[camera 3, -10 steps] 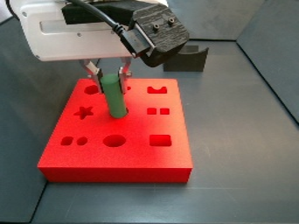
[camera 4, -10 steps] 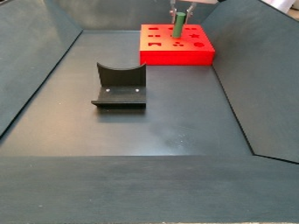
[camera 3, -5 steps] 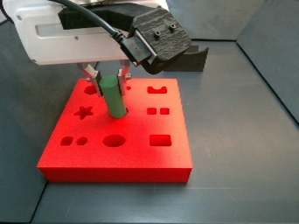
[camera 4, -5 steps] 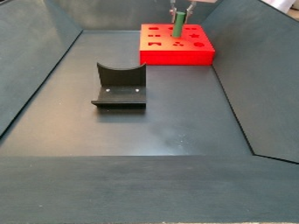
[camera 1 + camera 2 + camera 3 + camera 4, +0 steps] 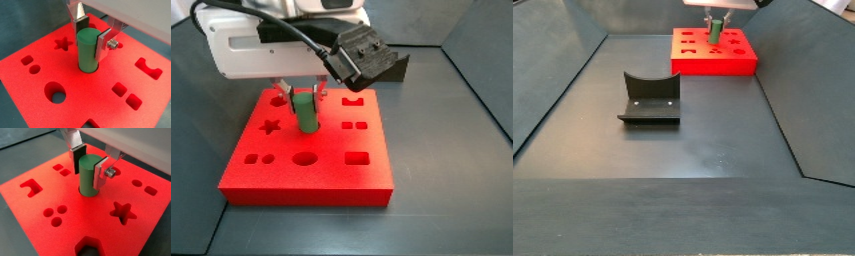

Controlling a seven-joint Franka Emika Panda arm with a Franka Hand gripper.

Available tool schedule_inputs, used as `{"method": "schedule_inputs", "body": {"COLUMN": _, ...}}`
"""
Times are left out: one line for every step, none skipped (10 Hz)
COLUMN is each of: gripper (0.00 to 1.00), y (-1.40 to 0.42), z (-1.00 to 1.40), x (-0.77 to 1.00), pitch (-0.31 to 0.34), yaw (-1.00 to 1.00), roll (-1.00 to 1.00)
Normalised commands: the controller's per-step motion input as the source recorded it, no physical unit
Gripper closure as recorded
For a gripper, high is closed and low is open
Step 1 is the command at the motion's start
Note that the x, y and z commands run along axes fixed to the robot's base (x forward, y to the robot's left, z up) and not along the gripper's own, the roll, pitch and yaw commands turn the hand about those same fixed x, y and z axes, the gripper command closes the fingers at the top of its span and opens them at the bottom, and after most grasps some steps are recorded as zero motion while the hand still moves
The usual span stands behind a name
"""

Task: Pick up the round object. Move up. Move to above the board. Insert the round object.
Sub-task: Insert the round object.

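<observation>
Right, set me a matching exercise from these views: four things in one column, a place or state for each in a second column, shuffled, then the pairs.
Things
1. green round object
2. gripper
3. red board
4. dark fixture

Places or states
A. lies flat on the floor, full of shaped holes
B. stands apart from the board on the floor, nothing in it
C. upright, lower end in a hole at the board's middle
D. above the board, fingers either side of the peg's top

Pairs: 1-C, 2-D, 3-A, 4-B
</observation>
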Motion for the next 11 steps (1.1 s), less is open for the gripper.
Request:
{"method": "schedule_inputs", "body": {"gripper": 1.0, "y": -0.04, "z": -0.75, "x": 0.0, "pitch": -0.036, "yaw": 0.2, "roll": 0.27}}
{"method": "schedule_inputs", "body": {"gripper": 1.0, "y": 0.07, "z": -0.88, "x": 0.0, "pitch": -0.043, "yaw": 0.27, "roll": 0.19}}
{"method": "schedule_inputs", "body": {"gripper": 1.0, "y": 0.37, "z": -0.87, "x": 0.0, "pitch": -0.071, "yaw": 0.36, "roll": 0.18}}
{"method": "schedule_inputs", "body": {"gripper": 1.0, "y": 0.5, "z": -0.77, "x": -0.01, "pitch": -0.066, "yaw": 0.41, "roll": 0.19}}
{"method": "schedule_inputs", "body": {"gripper": 1.0, "y": 0.34, "z": -0.73, "x": 0.0, "pitch": -0.084, "yaw": 0.39, "roll": 0.21}}
{"method": "schedule_inputs", "body": {"gripper": 1.0, "y": -0.02, "z": -0.21, "x": 0.01, "pitch": -0.084, "yaw": 0.11, "roll": 0.04}}
{"method": "schedule_inputs", "body": {"gripper": 1.0, "y": 0.0, "z": -0.06, "x": 0.0, "pitch": 0.0, "yaw": 0.0, "roll": 0.02}}
{"method": "schedule_inputs", "body": {"gripper": 1.0, "y": -0.19, "z": -0.75, "x": -0.27, "pitch": -0.124, "yaw": 0.0, "roll": 0.29}}
{"method": "schedule_inputs", "body": {"gripper": 1.0, "y": -0.23, "z": -0.85, "x": -0.28, "pitch": -0.114, "yaw": 0.0, "roll": 0.25}}
{"method": "schedule_inputs", "body": {"gripper": 1.0, "y": -0.15, "z": -0.93, "x": -0.2, "pitch": -0.113, "yaw": 0.0, "roll": 0.19}}
{"method": "schedule_inputs", "body": {"gripper": 1.0, "y": -0.07, "z": -0.98, "x": -0.08, "pitch": -0.129, "yaw": 0.05, "roll": 0.12}}
